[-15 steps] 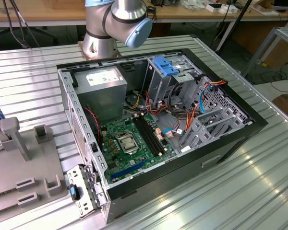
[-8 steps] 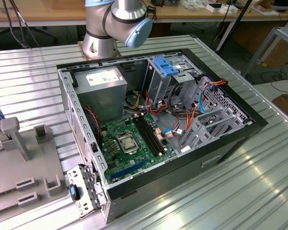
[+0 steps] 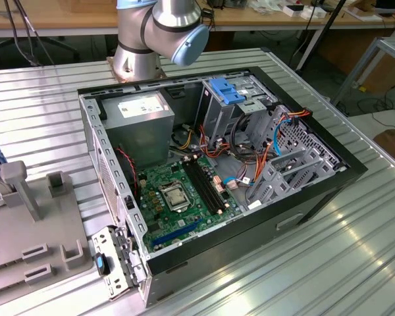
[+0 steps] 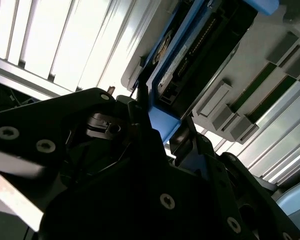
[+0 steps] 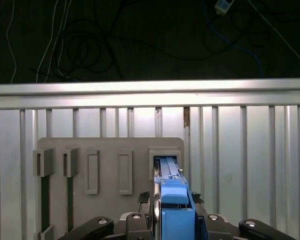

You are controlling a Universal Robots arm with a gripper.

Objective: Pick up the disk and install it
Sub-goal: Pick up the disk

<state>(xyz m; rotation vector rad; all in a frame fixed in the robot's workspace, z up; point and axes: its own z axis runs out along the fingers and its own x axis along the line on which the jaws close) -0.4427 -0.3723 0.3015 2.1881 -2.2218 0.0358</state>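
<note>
The disk (image 5: 174, 217) stands on edge in an end slot of a grey holder plate (image 5: 110, 150), its bright blue rail facing the first wrist view. In the second wrist view its dark face (image 4: 190, 55) and blue frame run away from the camera over the same grey plate (image 4: 270, 35). My gripper (image 5: 174, 199) straddles the near end of the disk, with a black finger pressed against each side of the blue rail (image 4: 162, 125). It looks shut on the disk, which still sits in its slot.
An open computer case (image 3: 316, 197) lies on the ribbed metal table (image 3: 329, 263) in the exterior view, with a motherboard (image 3: 184, 191), a grey power-supply box (image 3: 141, 125) and a metal drive cage with blue tabs (image 3: 232, 92). The arm's base (image 3: 141, 46) stands behind it. The holder plate (image 3: 46, 230) is on the exterior view's left.
</note>
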